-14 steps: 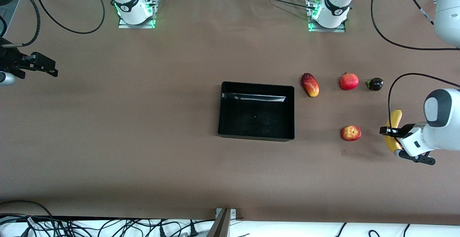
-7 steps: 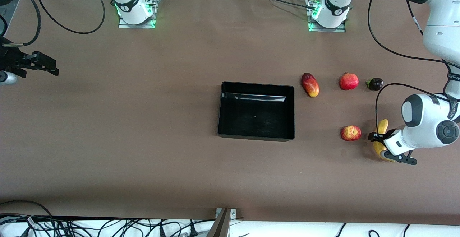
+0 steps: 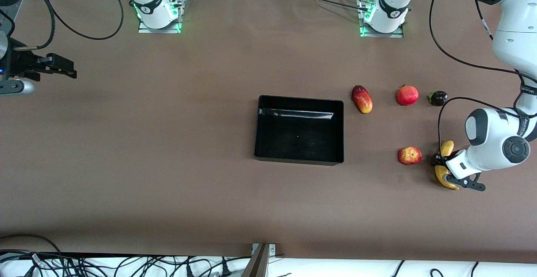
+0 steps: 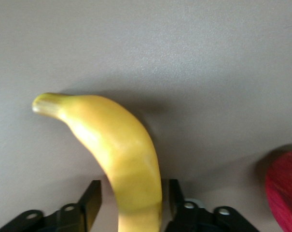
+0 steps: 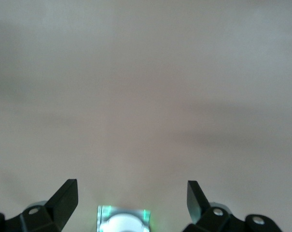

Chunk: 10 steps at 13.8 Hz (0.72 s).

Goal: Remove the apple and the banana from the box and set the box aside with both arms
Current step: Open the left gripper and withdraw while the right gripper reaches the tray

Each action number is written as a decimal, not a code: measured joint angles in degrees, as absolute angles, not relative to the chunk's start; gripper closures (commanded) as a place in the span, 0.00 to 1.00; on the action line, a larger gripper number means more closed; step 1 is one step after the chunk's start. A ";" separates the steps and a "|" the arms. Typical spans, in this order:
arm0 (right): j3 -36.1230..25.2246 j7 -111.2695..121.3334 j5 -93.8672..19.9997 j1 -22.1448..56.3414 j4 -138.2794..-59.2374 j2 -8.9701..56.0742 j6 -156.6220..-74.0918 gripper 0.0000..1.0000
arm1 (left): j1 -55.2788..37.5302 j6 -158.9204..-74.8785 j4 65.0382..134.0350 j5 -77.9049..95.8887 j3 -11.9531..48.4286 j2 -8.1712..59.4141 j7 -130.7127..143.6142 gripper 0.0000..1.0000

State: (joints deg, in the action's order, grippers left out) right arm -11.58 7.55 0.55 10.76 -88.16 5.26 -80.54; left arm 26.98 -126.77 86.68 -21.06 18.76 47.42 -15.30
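Observation:
My left gripper (image 3: 449, 171) is opening around the long yellow banana (image 3: 445, 164), low over the table beside the small red-and-yellow apple (image 3: 409, 155), toward the left arm's end. In the left wrist view the banana (image 4: 121, 154) runs out between the two fingers (image 4: 91, 203), and a red edge of the apple (image 4: 285, 189) shows. The black box (image 3: 299, 129) sits at mid-table with nothing in it. My right gripper (image 3: 67, 68) is open and empty over the right arm's end of the table; its fingers (image 5: 66, 198) stand wide apart.
A mango (image 3: 361, 99), a pomegranate (image 3: 407, 95) and a small dark fruit (image 3: 438, 98) lie in a row farther from the front camera than the apple. The arm bases (image 3: 157, 14) stand along the table's edge. Cables hang at the front edge.
My left gripper has moved toward the apple and the banana has come with it, down toward the table. My right gripper has shifted slightly in over the table.

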 measured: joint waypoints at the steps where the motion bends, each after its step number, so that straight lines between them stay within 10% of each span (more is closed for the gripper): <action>1: -11.32 7.55 -0.09 10.92 -88.37 5.84 -79.46 0.00 | 26.85 -122.18 86.08 -21.02 19.02 45.76 -15.30 0.00; 10: -10.69 -9.79 -9.84 26.11 -88.66 19.08 -93.44 0.00 | 13.77 -86.00 84.22 -2.40 11.51 12.28 -14.60 0.00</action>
State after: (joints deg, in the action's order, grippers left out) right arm -10.69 -9.79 -9.84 26.11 -88.66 19.08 -93.44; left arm 13.77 -86.00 84.22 -2.40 11.51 12.28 -14.60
